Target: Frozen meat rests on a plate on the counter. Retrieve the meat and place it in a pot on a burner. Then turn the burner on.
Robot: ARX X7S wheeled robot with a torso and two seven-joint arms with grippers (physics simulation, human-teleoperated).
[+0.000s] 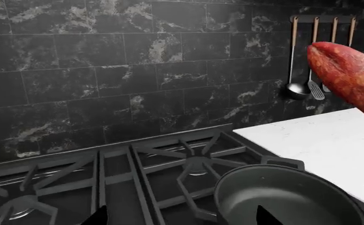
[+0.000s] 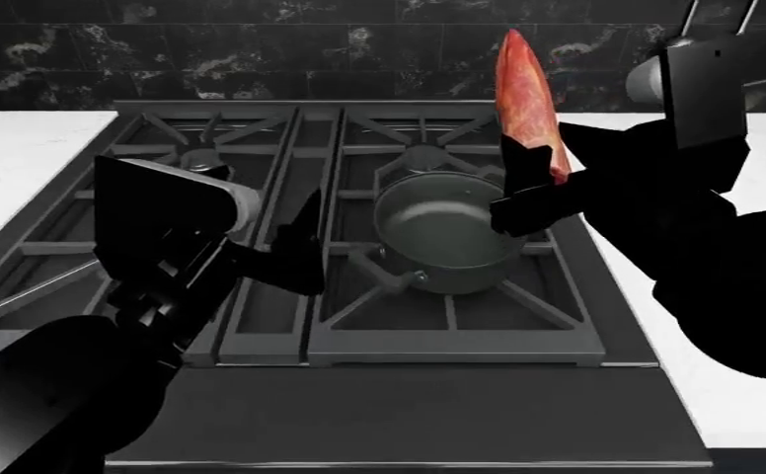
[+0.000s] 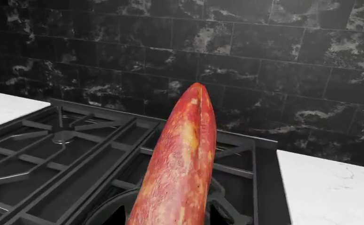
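My right gripper (image 2: 531, 188) is shut on the meat (image 2: 525, 99), a reddish speckled sausage log that stands tilted up above the right rim of the pot (image 2: 446, 229). The meat fills the middle of the right wrist view (image 3: 182, 159) and shows at the edge of the left wrist view (image 1: 351, 77). The dark grey pot sits on the front right burner of the stove (image 2: 356, 326), also seen in the left wrist view (image 1: 288, 197). My left gripper (image 2: 301, 247) is open and empty, just left of the pot above the grate. The plate is out of view.
White counter lies on both sides of the stove (image 2: 15, 148) (image 2: 738, 395). A black marbled tile wall (image 1: 138, 70) stands behind. A ladle and utensils hang on a rail at the back right (image 1: 307, 61). Cast-iron grate bars cover the burners (image 1: 188, 164).
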